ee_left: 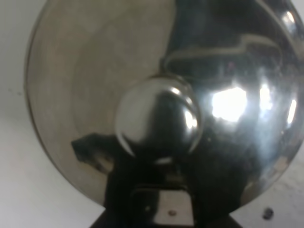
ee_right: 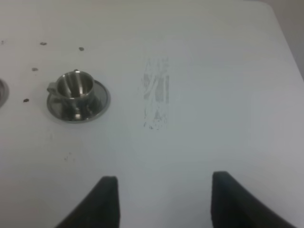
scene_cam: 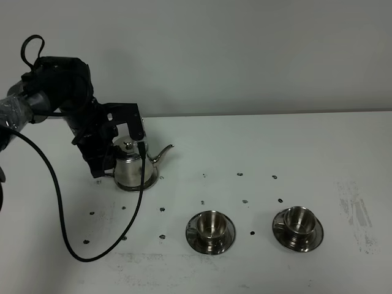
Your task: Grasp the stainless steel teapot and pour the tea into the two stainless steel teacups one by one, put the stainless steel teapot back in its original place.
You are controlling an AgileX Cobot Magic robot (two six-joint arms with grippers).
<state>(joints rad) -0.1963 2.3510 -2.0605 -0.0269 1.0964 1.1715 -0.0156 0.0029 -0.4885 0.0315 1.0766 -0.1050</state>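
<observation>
The stainless steel teapot stands on the white table at the left, spout pointing right. My left gripper is at its loop handle on the pot's left side, with the fingers closed around it. The left wrist view is filled by the domed lid and knob, with the gripper dark at the edge. Two stainless steel teacups on saucers stand at the front: one in the middle, one to the right. The right one also shows in the right wrist view. No tea is visible. My right gripper is open and empty above bare table.
A black cable hangs from the left arm and loops over the table in front of the teapot. Small dark marks dot the table between pot and cups. A scuffed patch lies right of the right cup.
</observation>
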